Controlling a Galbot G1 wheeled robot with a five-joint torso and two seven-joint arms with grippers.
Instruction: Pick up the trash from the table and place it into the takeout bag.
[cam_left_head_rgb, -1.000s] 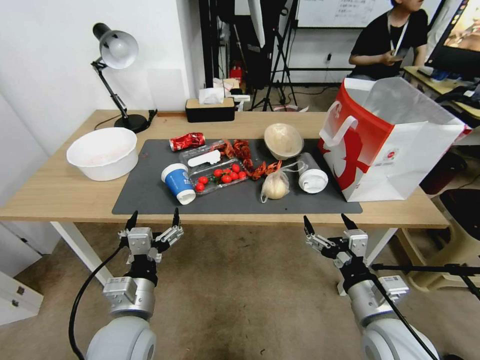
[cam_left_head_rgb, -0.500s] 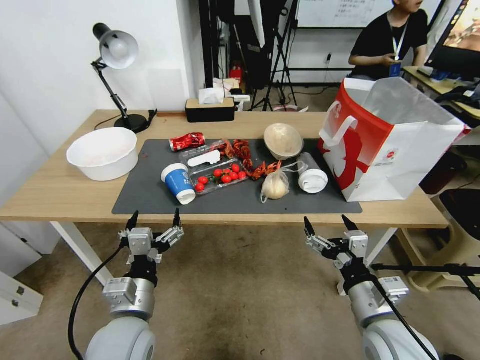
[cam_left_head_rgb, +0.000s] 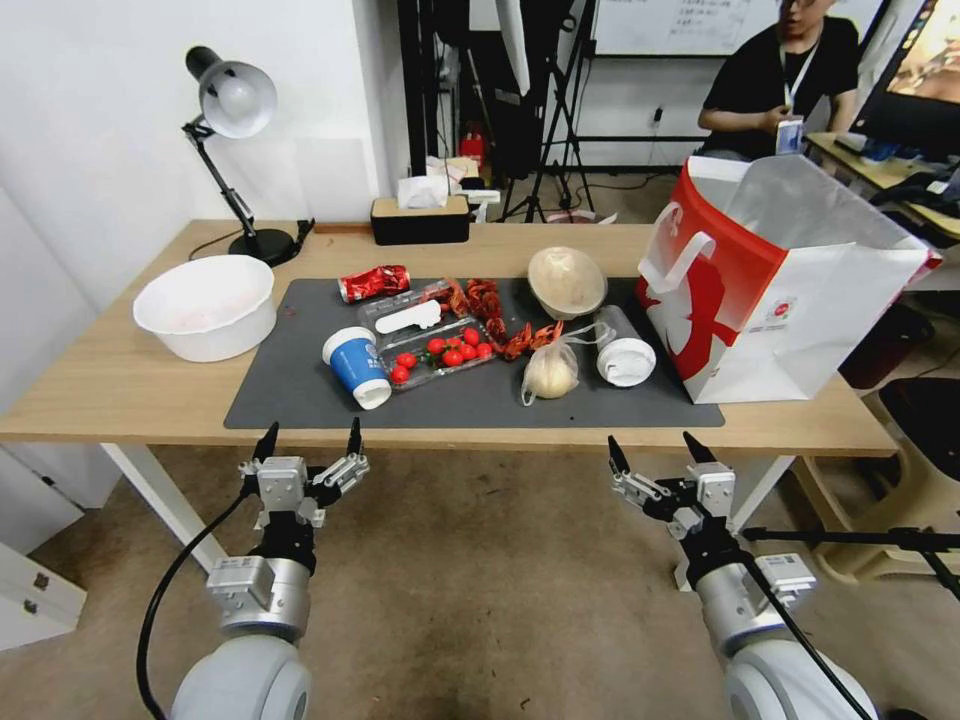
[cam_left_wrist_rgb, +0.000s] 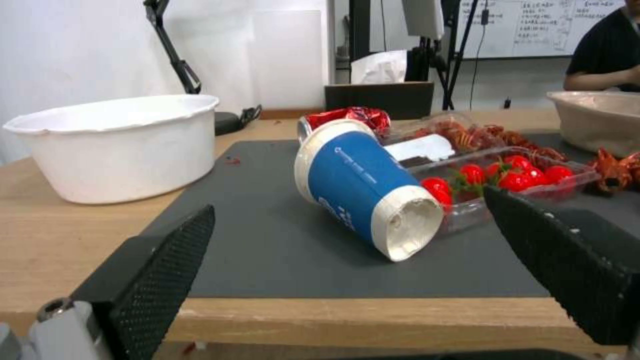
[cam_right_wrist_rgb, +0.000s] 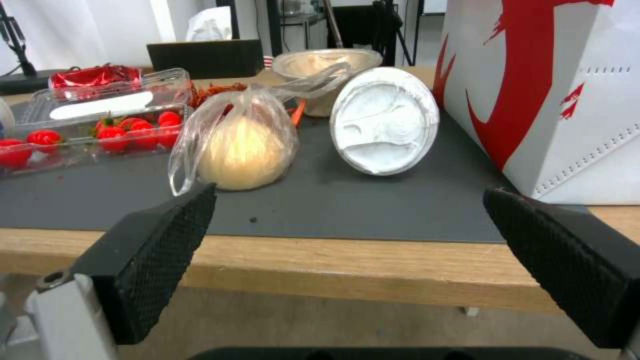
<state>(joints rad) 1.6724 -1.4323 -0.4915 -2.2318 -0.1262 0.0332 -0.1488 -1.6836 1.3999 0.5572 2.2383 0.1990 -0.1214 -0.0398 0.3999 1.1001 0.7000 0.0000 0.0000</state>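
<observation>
Both arms hang low in front of the table (cam_left_head_rgb: 120, 390), short of its near edge: the left gripper (cam_left_head_rgb: 308, 438) spread wide with nothing between its fingers, and the right gripper (cam_left_head_rgb: 652, 447) just as wide and just as empty. Up on the dark grey mat (cam_left_head_rgb: 300, 390), the blue paper cup (cam_left_head_rgb: 357, 366) lies tipped on its side, its white base turned toward the left gripper, and it looks empty. Right beside it sits a clear plastic tray (cam_left_head_rgb: 440, 358) holding red cherry tomatoes, with red crawfish shells (cam_left_head_rgb: 485, 300) scattered at its far edge. The crushed red can (cam_left_head_rgb: 374, 283) rests at the back of the mat. The clear bag with beige bun (cam_left_head_rgb: 550, 370) sits near the front, touching the clear white-lidded cup (cam_left_head_rgb: 623, 347), which lies on its side, lid facing the right gripper. Behind them the beige round bowl (cam_left_head_rgb: 566, 281) sits upright on its base. The takeout bag (cam_left_head_rgb: 790, 290) stands upright at the mat's right end, mouth open. Off the mat to the left, the large white bowl (cam_left_head_rgb: 206, 306) sits on bare wood.
</observation>
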